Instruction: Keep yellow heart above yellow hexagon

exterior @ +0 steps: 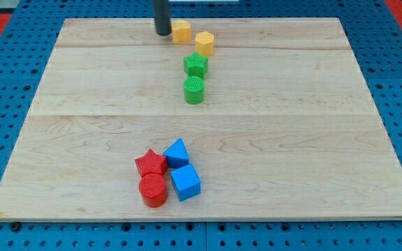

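Observation:
The yellow heart lies near the view's top edge of the wooden board. The yellow hexagon lies just right of it and slightly lower, almost touching it. My tip stands directly left of the yellow heart, close to it or touching it. The rod rises out of the view's top.
A green star and a green cylinder sit in a column below the hexagon. Near the view's bottom, a red star, a red cylinder, a blue triangle-like block and a blue cube cluster together. The board's top edge is close to the heart.

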Robot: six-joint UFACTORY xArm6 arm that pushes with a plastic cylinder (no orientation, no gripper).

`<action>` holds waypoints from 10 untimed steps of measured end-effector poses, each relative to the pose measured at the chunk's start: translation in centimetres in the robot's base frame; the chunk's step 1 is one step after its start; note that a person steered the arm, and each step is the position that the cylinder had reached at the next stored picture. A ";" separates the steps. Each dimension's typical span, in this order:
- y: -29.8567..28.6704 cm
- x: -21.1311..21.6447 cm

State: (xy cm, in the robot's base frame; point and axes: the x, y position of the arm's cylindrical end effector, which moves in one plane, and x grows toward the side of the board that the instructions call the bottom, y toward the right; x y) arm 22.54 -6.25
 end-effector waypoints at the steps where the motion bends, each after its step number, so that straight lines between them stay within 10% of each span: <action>1: 1.5 -1.7; 10: 5.9 0.3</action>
State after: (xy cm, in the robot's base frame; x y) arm 22.83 -0.39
